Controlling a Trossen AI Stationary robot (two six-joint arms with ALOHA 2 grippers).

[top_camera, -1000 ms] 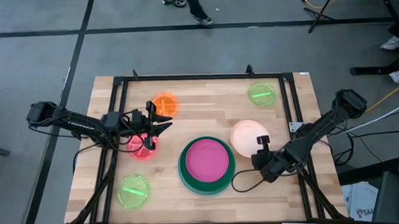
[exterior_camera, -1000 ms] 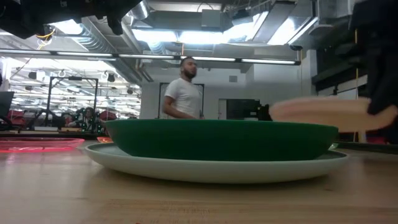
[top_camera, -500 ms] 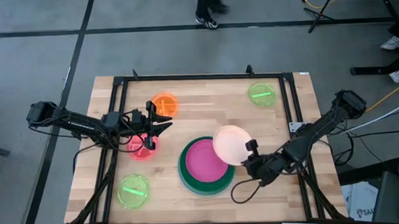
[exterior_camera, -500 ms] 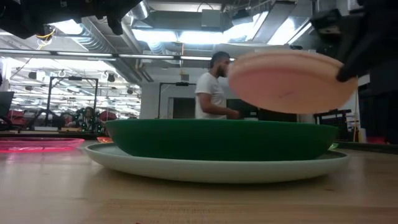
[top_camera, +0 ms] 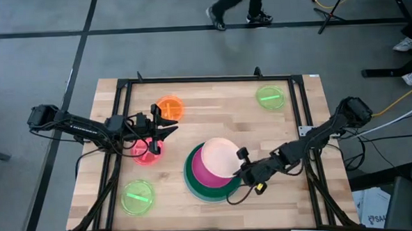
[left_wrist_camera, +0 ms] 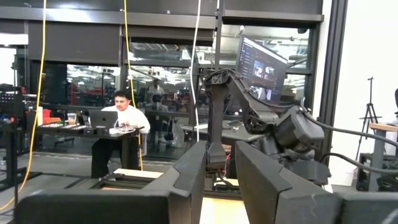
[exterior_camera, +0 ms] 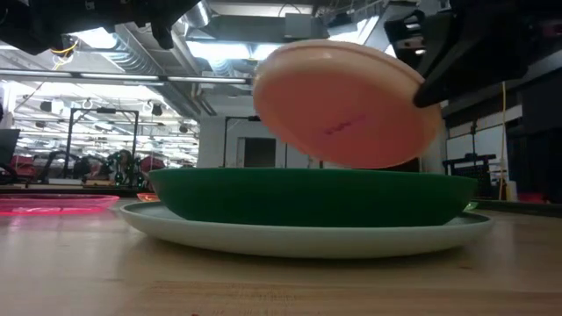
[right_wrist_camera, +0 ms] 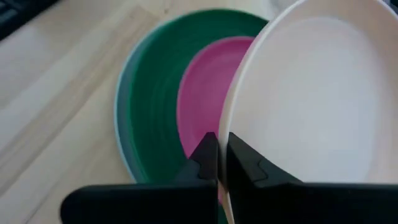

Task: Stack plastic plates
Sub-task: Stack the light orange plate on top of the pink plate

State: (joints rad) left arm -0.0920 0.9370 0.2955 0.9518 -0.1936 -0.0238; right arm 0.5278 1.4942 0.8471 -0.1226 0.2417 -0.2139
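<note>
The peach plate hangs tilted over the stack, held by my right gripper, which is shut on its rim. The stack holds the magenta plate in the dark green plate, which sits on the light blue plate. My left gripper hovers open above the pink-red plate, beside the orange plate. Two lime green plates lie flat on the table. My right gripper pinches the peach plate's rim on the side toward the table's near right corner, one finger on the upper face and one beneath. The fingers come slanting from the right. The plate is lifted clear and tilted, its left edge higher, above the magenta plate.
A black frame runs round the wooden table top. Cables trail from the right arm near the stack's near right side. Bare wood lies along the far middle and the near right. A person walks on the floor beyond the table.
My right gripper has carried the peach plate from its place right of the stack up and toward the table's left, until it hangs over the magenta plate. The plate has tipped from nearly level to clearly tilted. The left arm has kept still.
</note>
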